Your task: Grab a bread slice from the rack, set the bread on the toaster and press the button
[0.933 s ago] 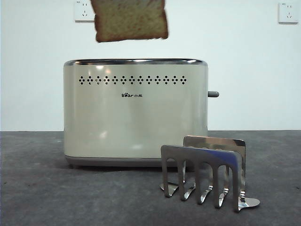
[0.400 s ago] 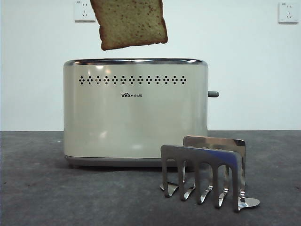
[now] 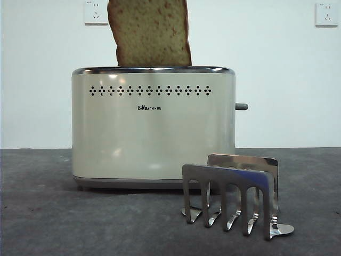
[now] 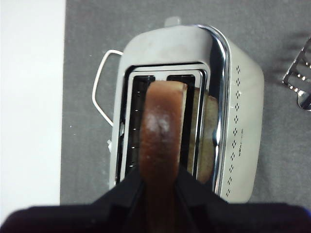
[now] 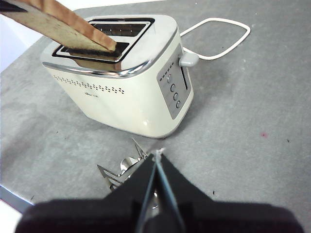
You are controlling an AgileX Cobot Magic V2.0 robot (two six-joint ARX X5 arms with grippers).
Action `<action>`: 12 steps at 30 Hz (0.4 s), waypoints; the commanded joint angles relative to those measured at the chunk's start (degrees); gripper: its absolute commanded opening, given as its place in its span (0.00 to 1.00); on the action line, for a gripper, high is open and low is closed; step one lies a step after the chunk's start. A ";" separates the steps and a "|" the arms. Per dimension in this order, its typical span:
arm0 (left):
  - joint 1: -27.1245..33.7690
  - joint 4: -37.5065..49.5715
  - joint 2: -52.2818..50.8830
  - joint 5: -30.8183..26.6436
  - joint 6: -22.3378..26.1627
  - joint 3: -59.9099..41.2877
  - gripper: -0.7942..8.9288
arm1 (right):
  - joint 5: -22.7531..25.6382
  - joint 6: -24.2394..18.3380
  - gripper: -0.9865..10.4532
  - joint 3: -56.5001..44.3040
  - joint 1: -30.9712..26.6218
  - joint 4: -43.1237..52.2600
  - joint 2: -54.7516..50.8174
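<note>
One toaster (image 3: 153, 128), one slice of bread (image 3: 151, 33) and one rack (image 3: 234, 197) are sitting in the front view, on a dark grey table (image 3: 53, 213) against a white wall (image 3: 277, 80) carrying two sockets.

Going left to right: the cream toaster is standing broadside, its chrome rim on top, a single row of dot vents and a small logo on its face. The slice is hanging upright over the left-centre of the toaster, long axis close to vertical and leaning slightly, its lower edge level with the rim; whether it is already inside a slot cannot be told from here. The left wrist view is showing two slots side by side, with the slice's brown crust edge facing the camera, over the slot nearer the dot vents. The left gripper (image 4: 159, 182) is clamping the slice between its two black jaws, which are spread only as wide as the bread is thick.

The button (image 3: 242, 106) is sticking out of the toaster's right narrow side. Further right and nearer the camera, the steel rack is standing with no bread in it, two pronged plates showing.

The right gripper (image 5: 156, 160) is hovering above the rack, jaws pressed together and holding nothing.
</note>
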 commanded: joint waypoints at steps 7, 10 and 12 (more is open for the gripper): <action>1.33 0.15 4.68 0.48 0.77 0.22 0.07 | 0.00 -0.48 0.08 0.26 -0.02 0.15 2.12; 2.16 0.24 6.27 2.47 0.48 0.22 0.07 | 0.00 -0.50 0.08 0.26 -0.02 0.09 2.43; 2.80 0.55 7.56 2.73 0.48 0.22 0.07 | 0.00 -0.50 0.08 0.26 -0.02 0.13 2.43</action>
